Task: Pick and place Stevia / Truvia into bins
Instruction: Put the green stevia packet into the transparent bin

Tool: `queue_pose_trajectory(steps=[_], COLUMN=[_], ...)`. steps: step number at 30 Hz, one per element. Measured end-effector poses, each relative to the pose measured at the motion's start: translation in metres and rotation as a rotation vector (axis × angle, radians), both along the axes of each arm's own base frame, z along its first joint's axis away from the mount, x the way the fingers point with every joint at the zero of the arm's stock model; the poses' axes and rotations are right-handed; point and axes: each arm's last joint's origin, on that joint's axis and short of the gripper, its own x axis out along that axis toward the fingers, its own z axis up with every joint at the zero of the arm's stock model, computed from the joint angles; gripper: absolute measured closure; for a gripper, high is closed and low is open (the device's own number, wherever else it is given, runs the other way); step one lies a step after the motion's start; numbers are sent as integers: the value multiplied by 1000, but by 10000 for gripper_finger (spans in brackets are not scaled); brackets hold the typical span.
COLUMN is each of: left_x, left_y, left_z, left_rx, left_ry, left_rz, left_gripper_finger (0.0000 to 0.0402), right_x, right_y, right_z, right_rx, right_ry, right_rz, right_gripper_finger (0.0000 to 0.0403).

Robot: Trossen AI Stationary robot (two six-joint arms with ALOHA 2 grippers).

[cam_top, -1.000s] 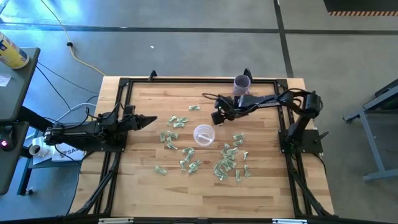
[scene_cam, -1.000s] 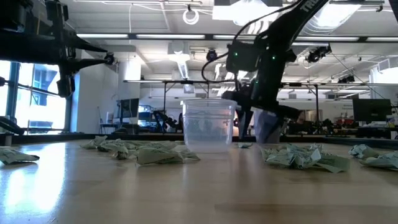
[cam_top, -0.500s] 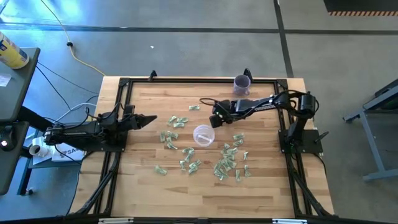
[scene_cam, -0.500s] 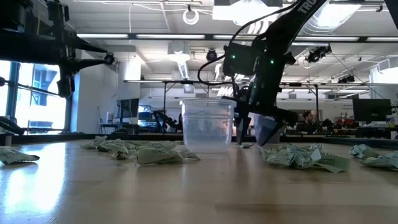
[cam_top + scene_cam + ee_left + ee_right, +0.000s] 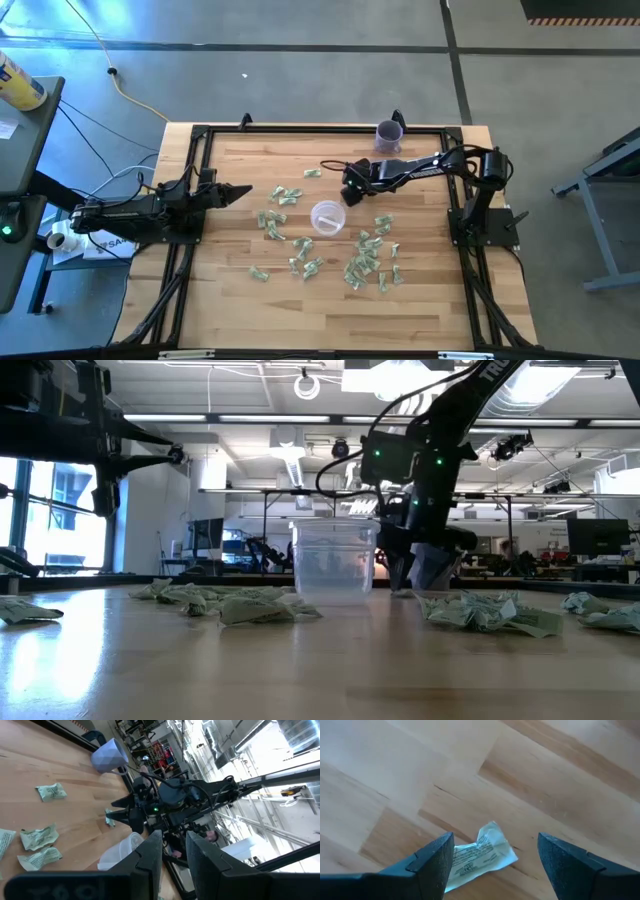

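We are reaching for a sachet (image 5: 479, 854) at upper centre, right gripper (image 5: 492, 857) wide open around it, holding nothing. Next we should lower, close, then carry it to the cup (image 5: 327, 216). The left gripper (image 5: 243, 192) waits at the left, fingers partly apart and empty.

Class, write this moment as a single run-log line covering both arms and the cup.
right gripper: jaws open, straddling one sachet on table | left gripper: waiting at left edge | cup: upright, mid-table | loose sachets: scattered around

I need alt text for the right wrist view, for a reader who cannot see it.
The open right gripper hovers over the wooden table, with one crumpled pale sachet lying between its two dark fingers.
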Motion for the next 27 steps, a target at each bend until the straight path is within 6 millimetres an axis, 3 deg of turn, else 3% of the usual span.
queue_pose_trajectory(steps=[8, 13, 19, 27], left_x=[0, 0, 0, 0], left_y=[0, 0, 0, 0], left_z=[0, 0, 0, 0], left_rx=[4, 4, -1, -2], left_ry=[1, 1, -1, -1], left_rz=[0, 0, -1, -1], left_gripper_finger=[277, 277, 277, 277], right_x=[-10, -12, -12, -21], right_y=[-1, -6, -7, -4], right_z=[-2, -2, 10, 19], right_rx=[18, 74, 74, 74], right_ry=[109, 100, 102, 219], right_rz=[10, 40, 385, 955], right_gripper_finger=[128, 154, 175, 164])
